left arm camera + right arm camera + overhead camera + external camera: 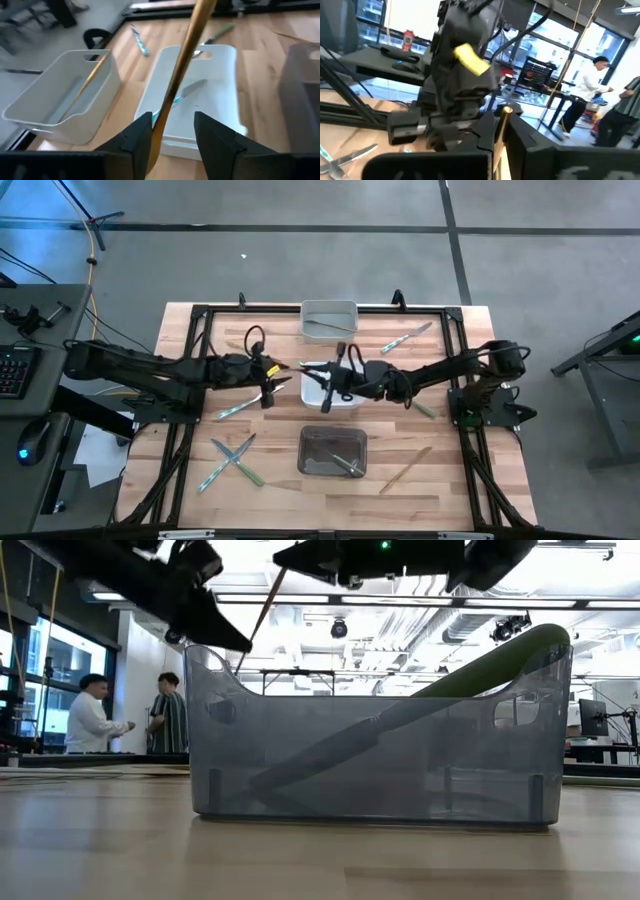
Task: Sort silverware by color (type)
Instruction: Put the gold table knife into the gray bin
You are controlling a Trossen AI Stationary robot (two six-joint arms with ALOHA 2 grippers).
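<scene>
A tan-handled piece of silverware (186, 47) hangs slanted in the air over the white bin (345, 402) at mid table. My right gripper (501, 125), reaching in from the right, is shut on it. My left gripper (172, 131) faces it from the left with its fingers open. The handle runs down between those fingers, close beside one of them. In the high view the grippers, left (275, 383) and right (318, 375), nearly meet. More silverware lies loose on the table: a light blue piece (405, 338), a crossed pair (230, 460) and a tan piece (405, 470). My right gripper pinches the tan handle near one end (505, 111) between its two fingers, coming in about level from the table's right. The piece is lifted clear and slants away toward my left gripper. My left gripper: I cannot tell whether its near finger (142, 132) touches the handle.
A light grey bin (328, 320) at the far edge holds a tan piece (90, 82). The white bin holds a light blue piece (186, 91). A dark clear bin (380, 740) near the front holds a green-handled piece (500, 660), which leans on the bin's rim. People stand in the room beyond.
</scene>
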